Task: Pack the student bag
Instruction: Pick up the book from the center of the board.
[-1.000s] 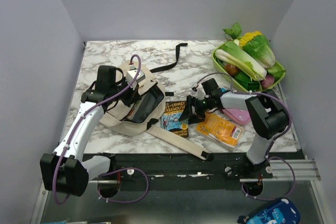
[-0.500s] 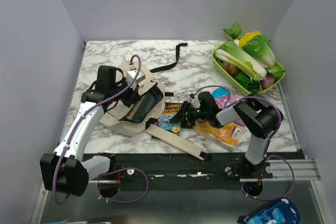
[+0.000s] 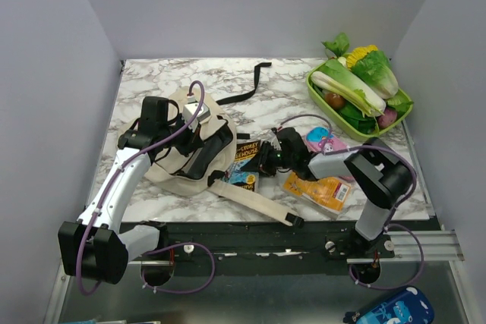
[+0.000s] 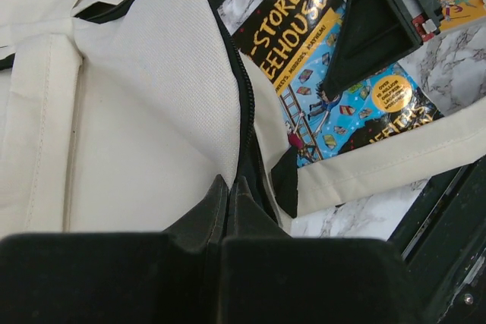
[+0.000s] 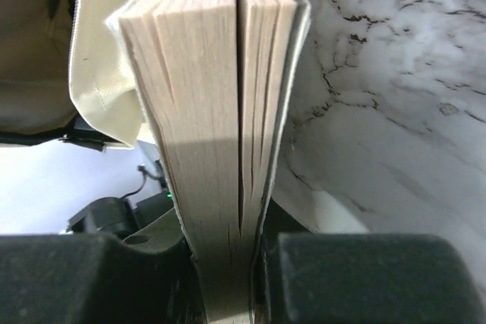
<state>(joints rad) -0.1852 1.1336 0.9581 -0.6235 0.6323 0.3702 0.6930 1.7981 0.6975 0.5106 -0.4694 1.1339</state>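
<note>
Your right gripper (image 5: 228,267) clamps the book (image 5: 220,111), which points left at the bag (image 3: 163,172) just beside it near the table's (image 3: 152,81) front edge, its zip edge pinched in your closed left gripper (image 4: 228,214).

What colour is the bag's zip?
Black zip on the cream bag; the left wrist view shows it best.

A: Is it bright?
B: Yes. Soft light from above hits the table (image 3: 152,85). Shadows are faint.
A: Anything fuzzy?
B: The left fingers (image 4: 114,278) and right fingers (image 5: 83,278), at 6 o'clock in their own views, are dark and blurry. The bag (image 4: 152,111) looks sharp. A grey shadow crosses the book (image 5: 213,187) low down.
</note>
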